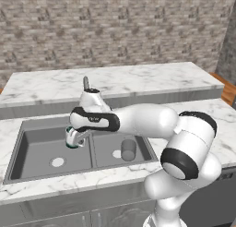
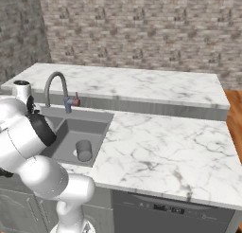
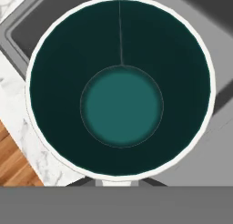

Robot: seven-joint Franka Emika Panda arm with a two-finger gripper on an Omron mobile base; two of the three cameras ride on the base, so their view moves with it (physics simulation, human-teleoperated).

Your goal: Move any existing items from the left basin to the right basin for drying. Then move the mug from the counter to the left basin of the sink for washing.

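Counter [image 2: 156,147] white marble, wraps the sink [image 1: 27,129]; sink is dark grey with two compartments; left basin [image 1: 41,150] the wider one, bare but for its white drain; right basin [image 1: 143,150] the narrower one, holds a plain grey cylinder cup [image 1: 128,149] standing upright near its drain, also seen in right base view [image 2: 83,150]; so the clearing step looks done, judged from where things lie. Step in hand: second part, mug into left basin; mug [image 1: 73,140] hangs at the gripper [image 1: 73,139], above the left basin near the divider, not touching the floor; hand view looks straight down into its dark green inside [image 3: 120,100], pale rim all round, sink below. Gripper appears closed on the mug; fingers themselves hidden. Next move calls for lowering straight down into the left basin, staying off the divider, then letting go.
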